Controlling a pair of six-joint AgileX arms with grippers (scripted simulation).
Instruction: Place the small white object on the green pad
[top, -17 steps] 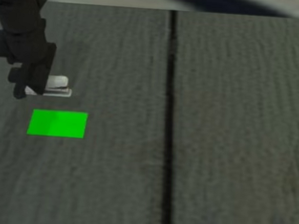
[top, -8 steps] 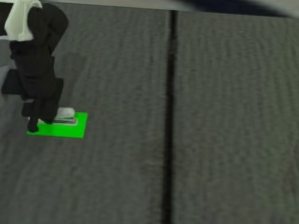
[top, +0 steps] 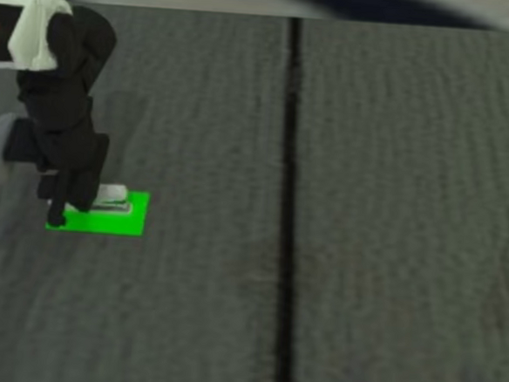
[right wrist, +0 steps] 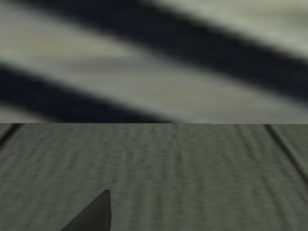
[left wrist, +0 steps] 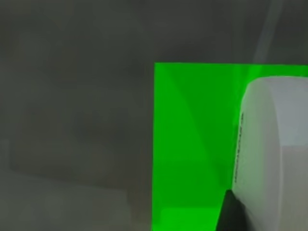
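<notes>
The left claw (top: 68, 202) is right over the green pad (top: 117, 221), gripping the small white object (top: 114, 196). The object lies across the pad's far edge, long side running left to right. It is white and rounded with a thin grey base. The right arm is not seen from above.

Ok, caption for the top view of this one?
Left pincer lowered over the green pad, with the small white object at the pad's far edge, left side of the table.

Small white object (left wrist: 274, 144) smooth, plastic-looking; green pad (top: 113, 220) flat, matt; table (top: 393, 209) rough, grainy
</notes>
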